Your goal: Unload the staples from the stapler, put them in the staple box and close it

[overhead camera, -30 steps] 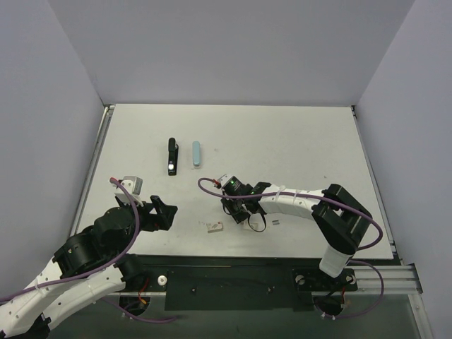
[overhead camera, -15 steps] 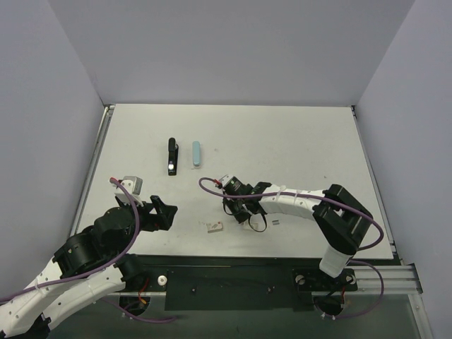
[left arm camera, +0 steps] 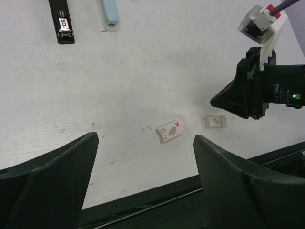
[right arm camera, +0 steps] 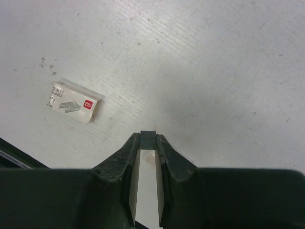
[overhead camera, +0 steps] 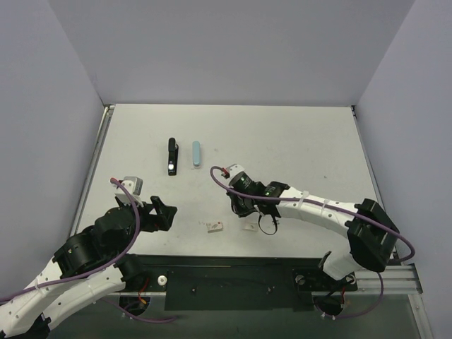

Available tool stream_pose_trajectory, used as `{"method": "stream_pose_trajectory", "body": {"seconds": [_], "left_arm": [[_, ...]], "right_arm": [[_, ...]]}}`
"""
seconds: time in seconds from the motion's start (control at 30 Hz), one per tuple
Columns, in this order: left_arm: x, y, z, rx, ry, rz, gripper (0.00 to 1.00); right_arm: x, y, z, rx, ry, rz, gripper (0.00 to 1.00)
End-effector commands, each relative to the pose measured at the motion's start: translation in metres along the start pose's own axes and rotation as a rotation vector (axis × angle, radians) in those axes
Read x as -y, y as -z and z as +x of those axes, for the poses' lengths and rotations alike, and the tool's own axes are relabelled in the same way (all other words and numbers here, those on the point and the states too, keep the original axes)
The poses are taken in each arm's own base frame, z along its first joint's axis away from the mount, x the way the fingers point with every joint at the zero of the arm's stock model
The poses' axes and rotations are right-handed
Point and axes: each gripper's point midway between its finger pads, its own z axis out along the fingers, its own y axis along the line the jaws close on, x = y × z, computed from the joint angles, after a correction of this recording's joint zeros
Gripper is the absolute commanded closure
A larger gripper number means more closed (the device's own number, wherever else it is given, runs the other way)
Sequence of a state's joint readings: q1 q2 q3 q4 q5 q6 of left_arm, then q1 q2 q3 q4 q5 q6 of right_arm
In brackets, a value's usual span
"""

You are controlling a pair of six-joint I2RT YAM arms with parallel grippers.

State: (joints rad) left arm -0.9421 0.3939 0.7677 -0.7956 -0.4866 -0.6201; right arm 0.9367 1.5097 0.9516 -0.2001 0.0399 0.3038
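Note:
A black stapler (overhead camera: 171, 156) with a white label lies at the table's back left, also in the left wrist view (left arm camera: 61, 21). A light blue oblong piece (overhead camera: 195, 153) lies beside it. My right gripper (right arm camera: 148, 139) is shut on a small dark grey strip (right arm camera: 148, 136) that looks like staples, just above the table. From above, the right gripper (overhead camera: 240, 205) hovers at mid-table near the front. My left gripper (left arm camera: 145, 181) is open and holds nothing; it hangs over the table's left side.
A small white staple box (overhead camera: 215, 227) with a red mark lies near the front edge, left of the right gripper (right arm camera: 74, 102). A little white tray (overhead camera: 250, 227) sits just right of it (left arm camera: 216, 121). The black front rail runs below.
The right gripper's jaws have narrowed onto the dark strip. The right arm's elbow has swung to the right and the gripper shifted slightly. The left arm has not moved.

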Motion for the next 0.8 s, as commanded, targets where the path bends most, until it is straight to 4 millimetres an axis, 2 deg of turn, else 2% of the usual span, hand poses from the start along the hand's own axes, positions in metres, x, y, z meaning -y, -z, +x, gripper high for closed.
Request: {"method": "stream_pose_trajectory", "body": {"seconds": [0.0, 0.13, 0.27, 0.57, 0.77], "left_arm": [[0.002, 0.006, -0.011, 0.028, 0.009, 0.006, 0.08], [0.002, 0.006, -0.011, 0.028, 0.01, 0.008, 0.08], [0.002, 0.007, -0.011, 0.027, 0.01, 0.013, 0.08], [0.002, 0.008, -0.011, 0.029, 0.014, 0.016, 0.08], [0.002, 0.008, -0.01, 0.028, 0.016, 0.018, 0.08]], "right_arm": [[0.008, 0.019, 0.006, 0.025, -0.078, 0.073, 0.89], [0.002, 0.032, 0.007, 0.063, -0.131, 0.109, 0.87], [0.002, 0.035, 0.013, 0.075, -0.204, 0.144, 0.87], [0.022, 0.027, 0.034, 0.14, -0.36, 0.265, 0.89], [0.021, 0.02, 0.041, 0.153, -0.435, 0.268, 0.92]]}}
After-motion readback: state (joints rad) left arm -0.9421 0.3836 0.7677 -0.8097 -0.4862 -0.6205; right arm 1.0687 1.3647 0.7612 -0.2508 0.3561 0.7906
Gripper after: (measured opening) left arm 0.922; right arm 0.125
